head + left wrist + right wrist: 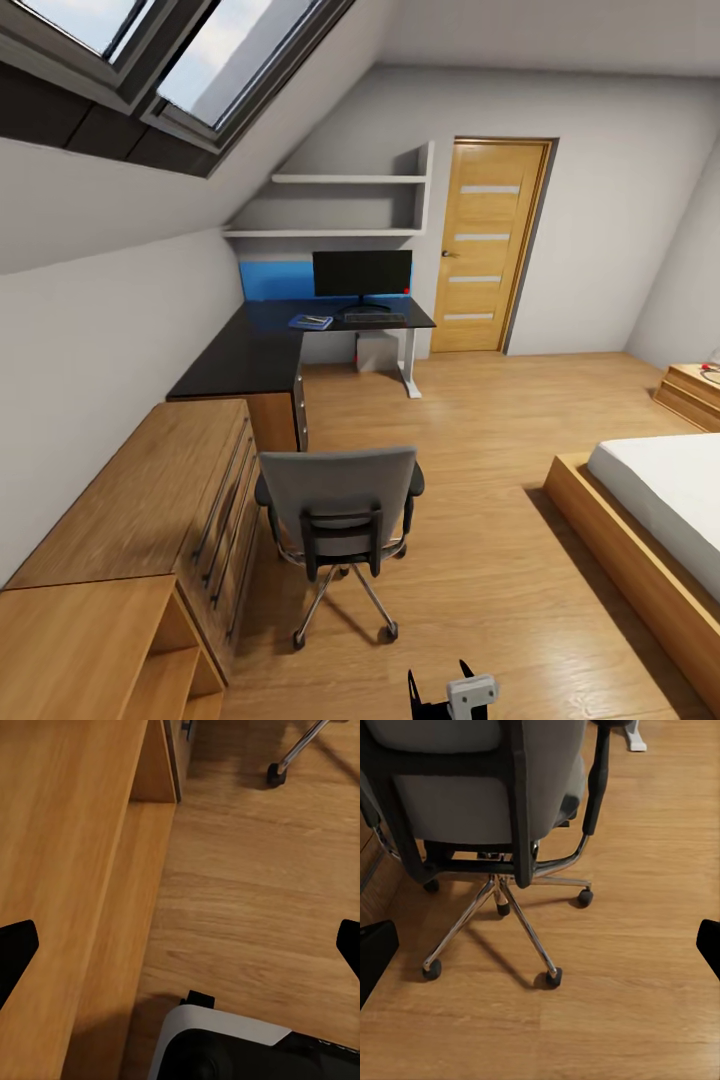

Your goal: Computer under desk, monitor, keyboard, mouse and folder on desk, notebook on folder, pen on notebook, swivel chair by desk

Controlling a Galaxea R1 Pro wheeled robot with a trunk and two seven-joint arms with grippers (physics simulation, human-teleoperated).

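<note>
The grey swivel chair [345, 505] stands on the wood floor with its back to me, well short of the desk [250, 355]. Its chrome star base [502, 907] fills the right wrist view. On the far wing of the black L-shaped desk stand the monitor [362, 273] and, in front of it, the keyboard [375, 317]. A flat blue item [311, 321] lies left of the keyboard; folder or notebook, I cannot tell. The computer [375, 352] sits under the desk. The chair seat is hidden by its backrest. My right gripper [438, 675] [540, 949] and left gripper [180, 949] are open, holding nothing.
A low light-wood cabinet [150, 510] [75, 832] runs along the left wall beside the chair. A bed [650, 520] lies at the right, a wooden door [490, 245] at the back. Open floor [480, 470] stretches between chair, bed and desk. My base [225, 1042] shows below the left gripper.
</note>
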